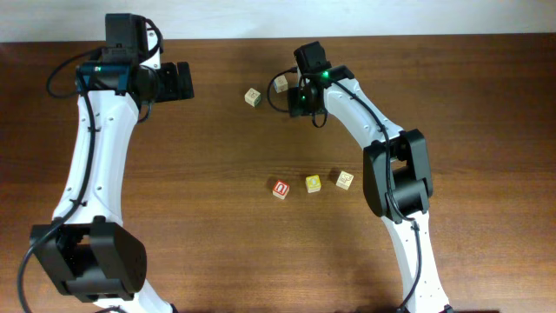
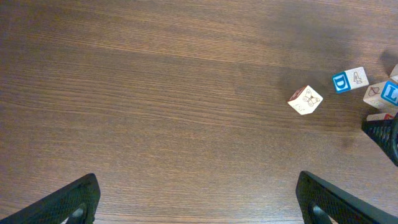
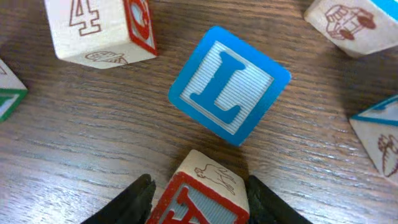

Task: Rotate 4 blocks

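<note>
My right gripper (image 3: 200, 190) is shut on a light-wood block (image 3: 205, 186) with a red letter face, tilted between the two black fingers. Overhead, this gripper (image 1: 304, 94) is at the far middle of the table. Three blocks lie in a row near the table's centre: one red-faced (image 1: 280, 189), one yellow-faced (image 1: 313, 183) and one pale with an orange mark (image 1: 345, 181). My left gripper (image 1: 178, 81) hovers open at the far left, its fingers wide over bare wood (image 2: 198, 186), holding nothing.
A blue L cube (image 3: 229, 85) lies just beyond the held block. Around it are a cube marked 4 (image 3: 99, 28), a green-edged cube (image 3: 9, 93) and two more cubes (image 3: 348, 22) (image 3: 379, 134). A butterfly cube (image 2: 305, 100) and a blue D cube (image 2: 349, 79) lie to the right in the left wrist view.
</note>
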Robot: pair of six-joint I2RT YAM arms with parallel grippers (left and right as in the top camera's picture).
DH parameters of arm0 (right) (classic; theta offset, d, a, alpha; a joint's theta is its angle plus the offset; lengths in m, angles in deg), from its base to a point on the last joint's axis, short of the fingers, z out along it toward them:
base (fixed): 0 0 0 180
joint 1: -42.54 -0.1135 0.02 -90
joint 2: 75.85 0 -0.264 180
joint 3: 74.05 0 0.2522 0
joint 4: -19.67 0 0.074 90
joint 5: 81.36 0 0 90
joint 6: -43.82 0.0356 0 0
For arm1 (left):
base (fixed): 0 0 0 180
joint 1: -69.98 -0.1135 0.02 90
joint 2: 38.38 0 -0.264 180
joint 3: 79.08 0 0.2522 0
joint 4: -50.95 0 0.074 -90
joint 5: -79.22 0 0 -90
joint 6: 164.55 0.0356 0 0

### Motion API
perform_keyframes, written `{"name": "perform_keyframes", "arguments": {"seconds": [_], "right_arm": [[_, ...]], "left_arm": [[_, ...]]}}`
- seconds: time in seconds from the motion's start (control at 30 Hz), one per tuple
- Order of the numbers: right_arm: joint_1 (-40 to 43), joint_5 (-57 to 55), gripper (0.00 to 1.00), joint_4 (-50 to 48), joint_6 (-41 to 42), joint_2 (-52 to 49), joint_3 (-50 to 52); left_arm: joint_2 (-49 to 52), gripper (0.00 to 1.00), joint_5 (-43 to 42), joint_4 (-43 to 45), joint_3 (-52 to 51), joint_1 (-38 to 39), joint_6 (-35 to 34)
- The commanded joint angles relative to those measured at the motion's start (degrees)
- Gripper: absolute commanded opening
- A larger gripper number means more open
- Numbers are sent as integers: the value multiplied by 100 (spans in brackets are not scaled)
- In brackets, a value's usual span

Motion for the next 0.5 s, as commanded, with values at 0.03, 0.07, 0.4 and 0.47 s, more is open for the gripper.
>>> {"name": "perform_keyframes", "arguments": {"seconds": [0.03, 0.07, 0.4, 0.47], "right_arm": [[-37, 66, 40, 341, 208, -24, -28], [-83, 63, 40, 422, 205, 7, -42], [-404, -870, 48, 734, 302, 114, -52], [-369, -1685, 56, 684, 306, 109, -52]], "left_arm": [[9, 99, 17, 4, 122, 2, 9], [9, 99, 17, 4, 122, 2, 9], [9, 99, 17, 4, 122, 2, 9], [9, 99, 17, 7, 122, 2, 9]]}}
